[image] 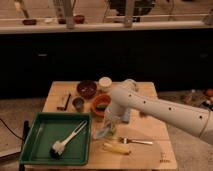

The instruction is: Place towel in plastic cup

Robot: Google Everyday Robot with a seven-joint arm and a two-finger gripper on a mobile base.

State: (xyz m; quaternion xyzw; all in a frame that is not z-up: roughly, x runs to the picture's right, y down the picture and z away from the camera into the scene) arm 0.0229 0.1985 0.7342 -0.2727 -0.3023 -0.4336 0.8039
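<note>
My white arm reaches in from the right, and the gripper (109, 120) points down over the middle of the wooden table (150, 150). A pale, crumpled towel (104, 133) is directly under the gripper, touching or hanging from it, just right of the green tray. An orange bowl (101, 104) with something dark inside stands just behind the gripper, partly hidden by the arm. A small grey cup (78, 103) stands to its left.
A green tray (45, 131) at the front left holds a white brush (64, 142). A dark bowl (87, 89) and a white round container (105, 82) stand at the back. A fork (136, 141) and a yellowish item (116, 148) lie in front. A dark flat object (64, 101) lies at the left.
</note>
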